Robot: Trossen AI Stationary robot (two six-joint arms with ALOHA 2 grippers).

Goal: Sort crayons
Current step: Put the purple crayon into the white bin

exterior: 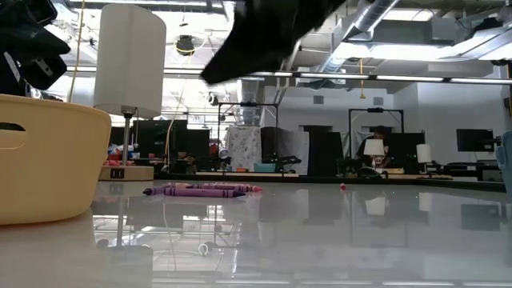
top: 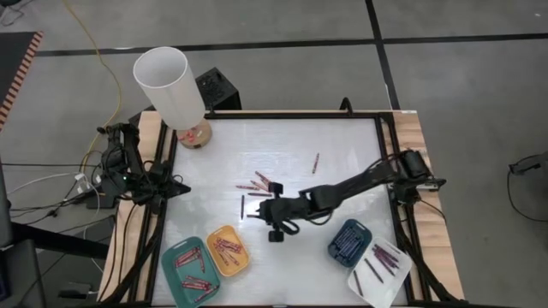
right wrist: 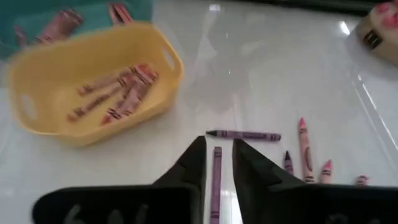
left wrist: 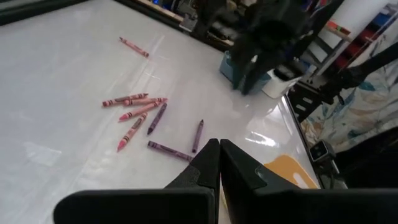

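Although the crayons were thin little sticks that weighed next to nothing, they looked stiff and paper-wrapped, and on that glossy white table I judged they would roll or skid at the slightest nudge from the side. The right pincer hung over the middle of the table, its fingers a narrow gap apart with a purple crayon lying lengthways between them; whether the fingers actually touched it I could not tell. Another purple crayon lay crosswise just beyond the tips, and a few pink ones lay close by.

The loose cluster sat near the table's centre, with a single crayon off by itself farther back. Others had been sorted already: pinkish-red ones in the yellow tray and the teal tray, some in the dark-blue tray, purple ones in the white tray.

To my eye the sensible hold was across the middle of the shaft, squeezing the round sides lightly, since a hard pinch could snap the wax or squirt it out endways. Taking it near the tip seemed likely to let it pivot and droop. The neighbours lay near enough that a careless descent might scatter them.

The left pincer waited at the table's left edge, fingers pressed together on nothing.
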